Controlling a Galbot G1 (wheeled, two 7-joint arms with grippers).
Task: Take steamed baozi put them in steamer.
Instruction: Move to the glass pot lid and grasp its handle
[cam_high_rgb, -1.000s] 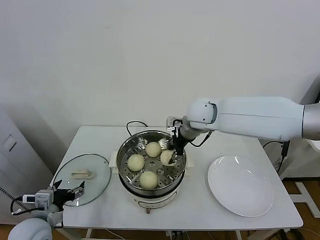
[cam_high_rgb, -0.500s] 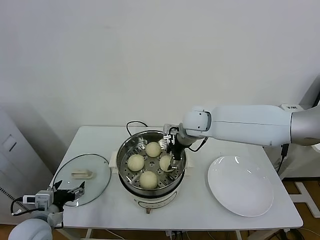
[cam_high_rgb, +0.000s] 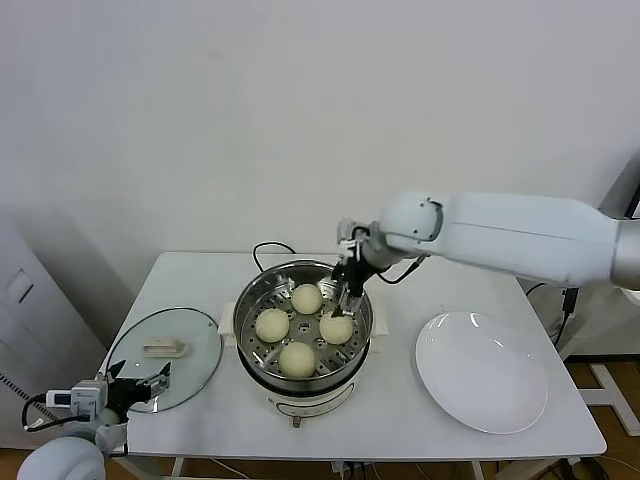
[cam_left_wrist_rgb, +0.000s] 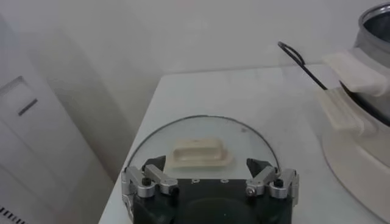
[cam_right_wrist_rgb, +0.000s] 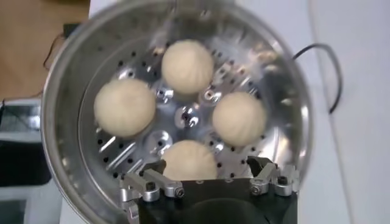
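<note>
Since all four baozi (cam_right_wrist_rgb: 187, 66) were sat on the steamer (cam_high_rgb: 252, 300) tray, the right claw (cam_high_rgb: 343, 296) was spread wide, empty, above them; left claw (cam_left_wrist_rgb: 210, 184) parked open over the glass lid (cam_left_wrist_rgb: 195, 131).

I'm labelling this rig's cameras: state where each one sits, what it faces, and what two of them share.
Head view: high on the robot, facing forward and down at the table; both arms show.
Left wrist view: low beside the table's edge, facing the glass lid; the open left gripper shows.
Right wrist view: above the steamer, facing down at four baozi; the open right gripper shows.
Shared: the head and right wrist views both show the four baozi.
</note>
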